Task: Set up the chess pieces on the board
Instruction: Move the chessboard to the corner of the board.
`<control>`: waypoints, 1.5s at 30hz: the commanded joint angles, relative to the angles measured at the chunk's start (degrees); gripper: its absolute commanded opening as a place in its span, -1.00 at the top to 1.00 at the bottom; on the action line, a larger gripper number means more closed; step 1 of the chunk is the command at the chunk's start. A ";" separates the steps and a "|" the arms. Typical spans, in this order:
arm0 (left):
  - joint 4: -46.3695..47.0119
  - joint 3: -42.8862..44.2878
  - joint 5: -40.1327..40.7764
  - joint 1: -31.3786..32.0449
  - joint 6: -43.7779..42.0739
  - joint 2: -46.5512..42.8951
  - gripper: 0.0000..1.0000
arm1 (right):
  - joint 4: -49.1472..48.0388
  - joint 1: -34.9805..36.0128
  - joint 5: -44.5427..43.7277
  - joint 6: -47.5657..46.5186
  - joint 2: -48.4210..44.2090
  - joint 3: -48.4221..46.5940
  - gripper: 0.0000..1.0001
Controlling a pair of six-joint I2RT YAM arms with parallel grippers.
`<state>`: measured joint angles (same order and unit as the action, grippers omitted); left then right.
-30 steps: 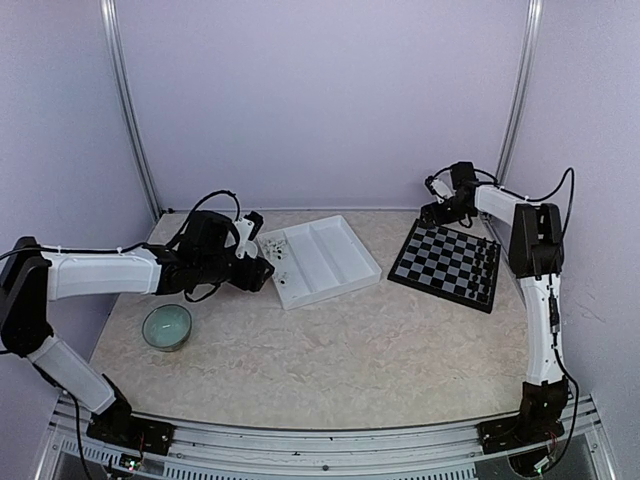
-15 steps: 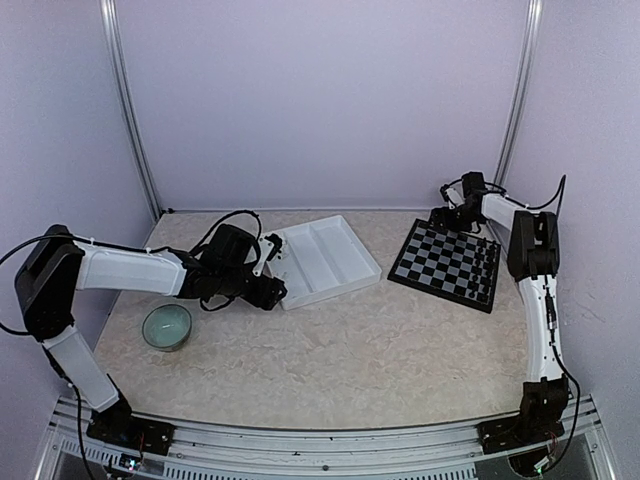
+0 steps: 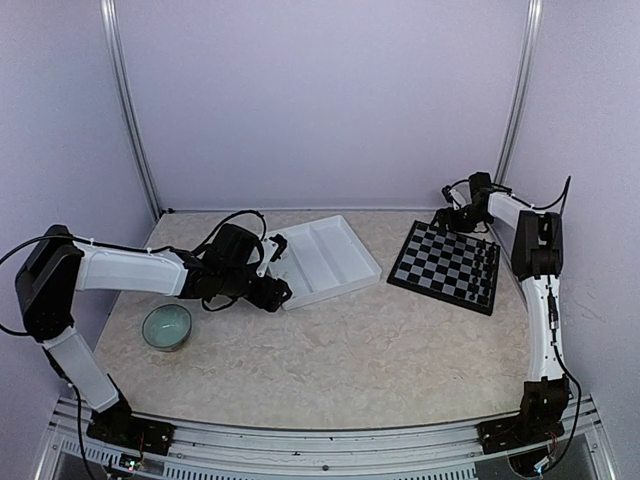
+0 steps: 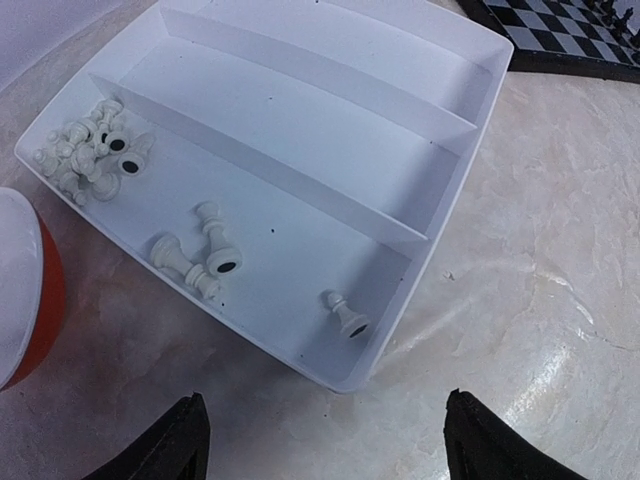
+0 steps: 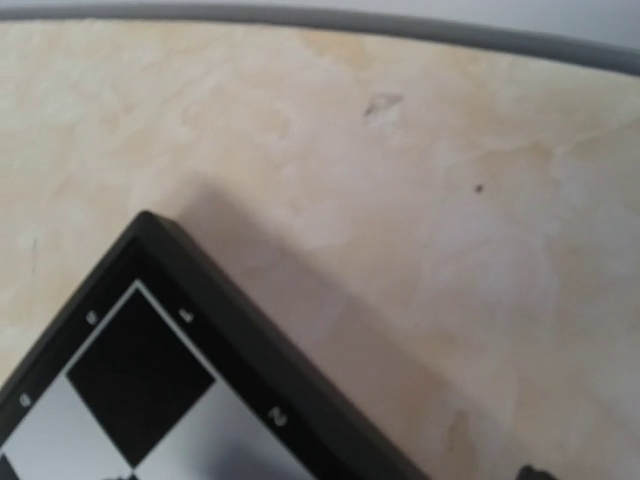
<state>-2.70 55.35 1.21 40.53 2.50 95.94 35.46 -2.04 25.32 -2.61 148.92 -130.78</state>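
on my far left the bowl (image 3: 167, 326) sits on the table (image 3: 330, 350), apart from my work. my left gripper (image 4: 322, 448) hangs low at the near corner of the white tray (image 4: 470, 190), jaws spread wide with nothing between them. the white chess pieces (image 4: 88, 152) all lie in the tray's nearest compartment: a heap in its far corner, a toppled pair (image 4: 205, 258) midway along, and a lone pawn (image 4: 347, 315) on its side closest to my fingers. the other two compartments look bare.

i judge this to be the fetching step: a white piece has to come out of the tray. the pawn seems the easy one. it calls for a short reach in over the rim, fingers either side of its stem, and a narrow close, since it is tiny and lying flat.

further right, the board (image 3: 447, 265) lies flat, well apart from the tray. my right gripper (image 3: 452, 216) hovers at its far corner, opened wide and carrying nothing that i can see. dark pieces stand along the board's right side.
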 commanded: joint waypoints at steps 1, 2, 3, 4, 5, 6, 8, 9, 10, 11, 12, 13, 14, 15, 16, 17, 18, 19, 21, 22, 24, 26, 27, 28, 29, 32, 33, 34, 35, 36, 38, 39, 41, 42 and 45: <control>-0.71 1.08 -0.86 1.22 -0.02 -2.80 -0.61 | 12.46 0.02 1.36 -1.90 0.81 1.17 -0.67; -0.75 1.07 -0.86 1.36 0.03 -3.05 -0.61 | 12.79 0.02 0.83 -2.00 0.70 1.55 -0.66; -0.79 1.07 -0.86 1.57 0.01 -3.28 -0.61 | 13.06 0.02 0.63 -2.11 0.55 1.95 -0.66; -0.89 1.12 -0.86 1.79 -0.04 -3.41 -0.61 | 13.45 0.02 0.65 -2.13 0.39 2.46 -0.65; -0.90 1.16 -0.86 1.95 0.04 -3.60 -0.61 | 13.71 0.02 0.97 -2.06 0.22 3.10 -0.62; -0.90 1.16 -0.80 2.12 0.04 -3.71 -0.61 | 13.97 0.02 1.29 -2.11 -0.08 3.95 -0.61; -0.87 1.32 -0.65 2.26 0.25 -4.05 -0.61 | 14.66 0.11 2.34 -2.62 -0.61 5.44 -0.57; -0.86 1.41 -0.60 2.34 0.43 -4.22 -0.61 | 15.34 0.11 2.77 -2.92 -0.79 6.02 -0.55; -0.90 1.54 -0.60 2.38 0.61 -4.35 -0.61 | 15.73 0.11 3.34 -3.32 -1.07 6.81 -0.53; -0.84 1.64 -0.64 2.44 0.73 -4.51 -0.61 | 15.93 0.11 3.86 -3.74 -1.46 7.71 -0.49; -0.80 1.75 -0.75 2.44 0.89 -4.61 -0.61 | 15.98 0.11 4.34 -4.14 -1.97 8.93 -0.46; -0.79 1.84 -0.85 2.44 0.96 -4.69 -0.61 | 16.10 0.11 4.57 -4.35 -2.58 10.21 -0.44; -0.76 1.86 -0.86 2.50 1.05 -4.95 -0.61 | 16.04 0.19 4.83 -4.52 -3.48 11.58 -0.42; -0.69 1.86 -0.86 2.53 1.09 -5.25 -0.61 | 15.92 0.24 5.15 -4.82 -4.45 13.22 -0.39; -0.69 1.86 -0.86 2.53 1.10 -5.44 -0.61 | 15.66 0.32 5.25 -5.12 -5.53 14.85 -0.37; -0.72 1.86 -0.86 2.53 1.10 -5.63 -0.61 | 15.41 0.43 5.19 -5.42 -6.58 16.68 -0.35; -0.71 1.86 -0.86 2.53 1.10 -5.82 -0.61 | 15.02 0.52 5.10 -5.65 -7.88 18.55 -0.34; -0.70 1.83 -0.86 2.61 1.12 -5.99 -0.61 | 14.52 0.67 5.02 -5.91 -9.12 20.50 -0.34; -0.71 1.78 -0.86 2.70 1.19 -6.32 -0.61 | 13.62 0.93 4.40 -6.37 -11.95 25.37 -0.33; -0.68 1.78 -0.86 2.83 1.23 -6.45 -0.61 | 13.01 1.17 4.11 -6.62 -13.49 27.86 -0.32; -0.64 1.78 -0.86 3.01 1.42 -6.76 -0.61 | 12.18 1.69 3.95 -7.46 -16.31 32.51 -0.28; -0.57 1.78 -0.55 3.14 1.82 -6.82 -0.61 | 11.51 1.90 3.70 -8.20 -19.24 37.26 -0.26; -0.49 1.78 -0.37 3.21 1.95 -6.82 -0.61 | 11.21 3.23 3.54 -8.62 -20.61 39.41 -0.24; -0.47 1.82 -0.32 3.22 2.05 -6.85 -0.61 | 10.88 4.16 3.09 -8.96 -21.90 41.50 -0.24; -0.39 1.90 -0.38 3.23 2.19 -6.76 -0.61 | 10.67 4.80 2.62 -9.49 -23.04 43.29 -0.23; -0.28 2.25 -0.39 3.24 2.75 -6.66 -0.61 | 10.66 6.94 0.93 -11.23 -25.94 47.67 -0.20; -0.21 2.36 -0.40 3.24 3.08 -6.51 -0.61 | 10.52 7.49 0.54 -11.64 -26.71 48.79 -0.20; -0.18 2.51 -0.46 3.24 3.37 -6.41 -0.61 | 10.34 8.02 0.37 -12.03 -27.42 49.77 -0.19; -0.21 2.68 -0.44 3.22 3.71 -6.26 -0.61 | 10.17 8.55 0.16 -12.30 -28.12 50.64 -0.19; -0.16 2.85 -0.43 3.23 4.06 -6.13 -0.61 | 10.06 9.00 -0.09 -12.44 -28.71 51.42 -0.18; -0.48 3.27 0.18 3.24 4.95 -5.54 -0.60 | 10.03 10.38 -0.50 -12.90 -29.85 52.60 -0.15; -0.77 3.61 0.49 3.24 5.31 -5.31 -0.60 | 10.08 11.05 -0.62 -13.01 -30.36 53.16 -0.15; -1.30 4.07 0.91 3.24 5.64 -4.79 -0.60 | 10.43 12.65 -0.65 -13.53 -31.59 54.39 -0.13; -1.51 4.27 1.17 3.24 5.73 -4.48 -0.60 | 10.51 13.53 -0.83 -13.68 -32.37 55.49 -0.13; -1.69 4.32 1.47 3.24 5.84 -4.07 -0.60 | 10.36 16.51 -1.31 -14.11 -34.47 58.26 -0.13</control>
<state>-3.29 58.17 1.69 43.48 7.38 90.54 39.13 10.13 25.56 -15.97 115.15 -77.54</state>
